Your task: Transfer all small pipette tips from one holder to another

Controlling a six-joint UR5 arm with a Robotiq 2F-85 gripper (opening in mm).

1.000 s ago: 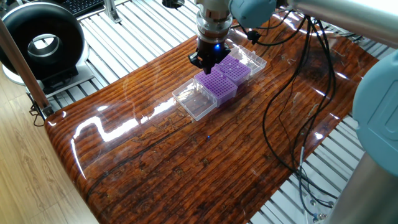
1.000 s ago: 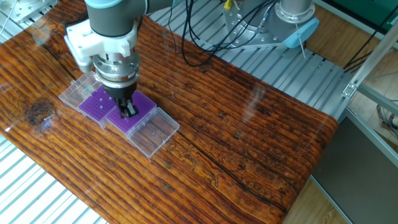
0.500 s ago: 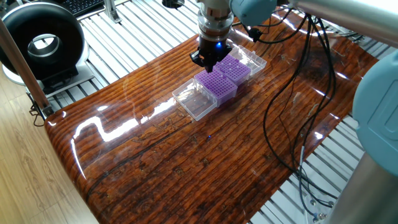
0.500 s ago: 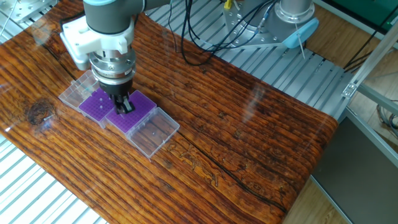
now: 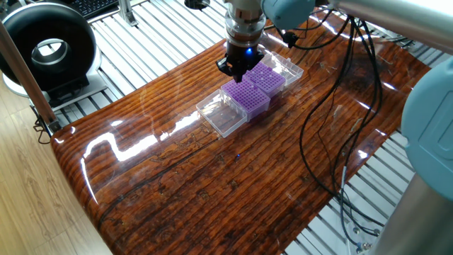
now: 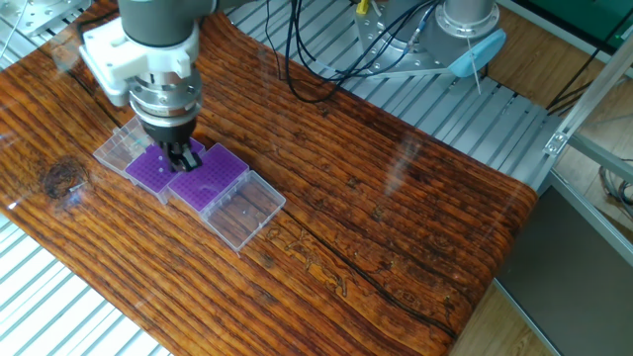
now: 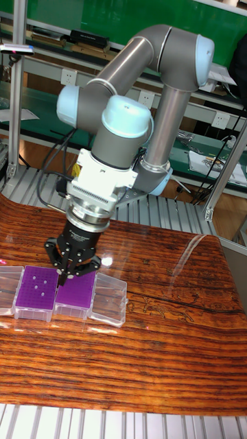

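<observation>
Two purple racks sit side by side on the table. In the tall fixed view, the left purple rack (image 7: 36, 290) has a few tiny pale dots on top. These look like the small pipette tips (image 7: 41, 282), maybe four or five, but they are too small to count for sure. The right purple rack (image 7: 74, 295) looks bare on top. Each rack has a clear lid lying open flat beside it, so there are two lids: the left clear lid (image 7: 5, 291) and the right clear lid (image 7: 108, 298).

There is one gripper (image 7: 63, 276). It hangs just over the line where the two racks meet. Its black fingers (image 7: 53, 259) point down and sit close together. I cannot tell if they pinch a tip, because the tip end is too small to see. The small tips in the left rack lie just to the left of the gripper and a bit below it.

The wooden table (image 5: 212, 184) is shiny and brown with dark stripes. Black cables (image 5: 322, 113) hang across it. A round black fan (image 5: 44, 49) stands off to the side. A green wall (image 7: 89, 17) is behind the robot.
</observation>
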